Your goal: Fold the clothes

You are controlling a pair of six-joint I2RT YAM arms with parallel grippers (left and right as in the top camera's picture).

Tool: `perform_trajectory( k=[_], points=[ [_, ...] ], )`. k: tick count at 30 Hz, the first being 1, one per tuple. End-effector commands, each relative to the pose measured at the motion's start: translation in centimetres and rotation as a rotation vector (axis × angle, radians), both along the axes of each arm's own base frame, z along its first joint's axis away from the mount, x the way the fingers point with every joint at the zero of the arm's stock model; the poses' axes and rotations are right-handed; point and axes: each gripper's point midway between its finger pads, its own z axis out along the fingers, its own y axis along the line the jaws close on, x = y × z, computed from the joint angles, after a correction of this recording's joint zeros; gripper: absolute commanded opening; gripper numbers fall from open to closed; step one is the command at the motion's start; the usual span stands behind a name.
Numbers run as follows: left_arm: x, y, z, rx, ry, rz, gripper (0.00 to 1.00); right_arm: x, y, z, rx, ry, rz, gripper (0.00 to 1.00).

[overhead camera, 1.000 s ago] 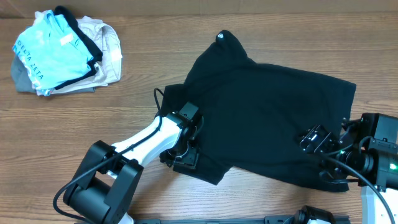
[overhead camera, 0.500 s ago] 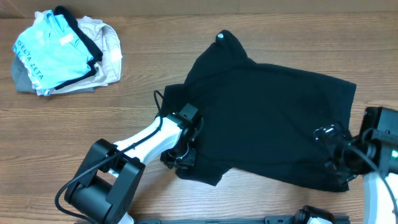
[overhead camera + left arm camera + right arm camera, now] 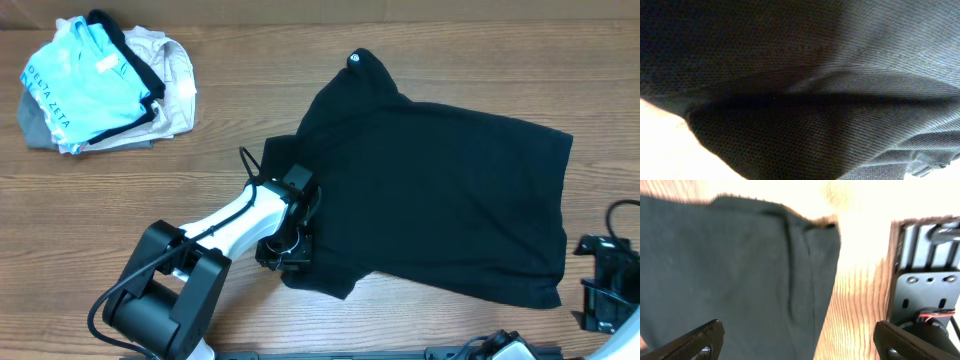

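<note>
The black T-shirt (image 3: 440, 190) is spread across the middle and right of the wooden table (image 3: 230, 130), a white mark on the end of its far sleeve. A second ago the right gripper (image 3: 603, 290) was over the shirt's near right hem. It is now drawn back to the table's right edge, clear of the cloth, and that corner is left lying flat. Over the same second the left gripper (image 3: 285, 255) has been closed at the shirt's near left edge, by the sleeve, with fabric pinched in it.

In the left wrist view dark weave and one deep fold are seen, filling most of the frame, and the fingers themselves are hidden. In the right wrist view both fingers (image 3: 702, 339) are seen spread wide with nothing gripped, above the shirt's corner and bare wood. The heap of garments (image 3: 160, 80) topped by a light blue shirt (image 3: 85, 85) at the far left corner is shown only from overhead.
</note>
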Motion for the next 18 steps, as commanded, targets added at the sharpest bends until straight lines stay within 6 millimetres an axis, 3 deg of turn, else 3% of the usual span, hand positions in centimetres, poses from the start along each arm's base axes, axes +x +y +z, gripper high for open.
perform_trajectory(
  k=[1, 10, 18],
  points=[
    [-0.4, 1.5, -1.3, 0.061, 0.024, 0.03, 0.04, -0.9, -0.6, -0.2, -0.011, -0.017, -0.01, 1.0],
    [-0.2, 1.1, -1.3, 0.045, 0.018, 0.032, 0.04, -1.9, 0.2, -5.5, 0.047, 0.016, -0.085, 1.0],
    [-0.2, 1.1, -1.3, 0.044, 0.017, 0.032, 0.04, -2.4, -0.6, -7.7, 0.01, 0.051, -0.155, 1.0]
  ],
)
